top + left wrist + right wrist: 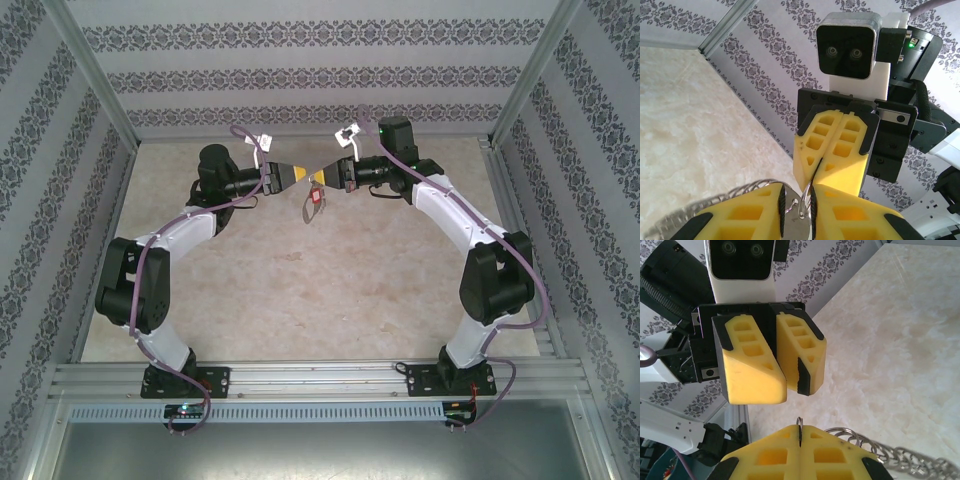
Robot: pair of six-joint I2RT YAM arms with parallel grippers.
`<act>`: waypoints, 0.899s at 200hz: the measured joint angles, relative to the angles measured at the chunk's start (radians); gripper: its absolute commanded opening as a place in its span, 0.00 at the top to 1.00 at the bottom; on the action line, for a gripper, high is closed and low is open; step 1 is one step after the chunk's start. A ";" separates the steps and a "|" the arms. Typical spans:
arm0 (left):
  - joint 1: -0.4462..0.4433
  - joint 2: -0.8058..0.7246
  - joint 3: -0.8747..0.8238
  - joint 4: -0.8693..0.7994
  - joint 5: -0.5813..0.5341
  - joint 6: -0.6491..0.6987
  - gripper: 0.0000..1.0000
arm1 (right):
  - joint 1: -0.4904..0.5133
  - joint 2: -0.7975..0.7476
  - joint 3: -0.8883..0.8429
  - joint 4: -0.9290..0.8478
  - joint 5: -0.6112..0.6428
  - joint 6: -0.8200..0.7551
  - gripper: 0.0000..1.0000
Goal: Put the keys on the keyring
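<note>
Arms come in from the near edge and meet tip to tip over the far half of the table.

left gripper: fingers a crack apart, holding nothing.

right gripper: fingers pressed together, pinching a small ring that pokes out at the tips. I can't tell whose ring it is.

The keyring is grey metal. A row of small linked rings trails away from the pinch and curves off past my own fingers in both wrist views.

The keys: I see only the red tag, a small rectangle just beside the two tips and between them. In the top view its long side runs near–far, extending from the tips toward the near edge. The key blade is too small to make out.
</note>
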 measured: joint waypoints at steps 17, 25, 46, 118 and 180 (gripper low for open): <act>-0.004 0.006 0.005 0.001 0.006 -0.001 0.77 | 0.002 0.000 0.000 0.000 -0.001 -0.003 1.00; -0.007 0.009 0.008 0.002 0.008 -0.001 0.77 | 0.002 0.000 0.000 0.000 -0.001 -0.003 1.00; -0.014 0.014 0.012 0.003 0.014 -0.004 0.77 | 0.002 0.002 0.000 0.000 -0.001 -0.003 1.00; -0.029 0.022 0.024 0.016 0.024 -0.027 0.77 | 0.013 0.011 0.002 0.001 -0.001 -0.003 1.00; -0.029 0.023 0.023 0.019 0.023 -0.026 0.77 | 0.012 0.011 0.002 0.002 -0.001 -0.002 1.00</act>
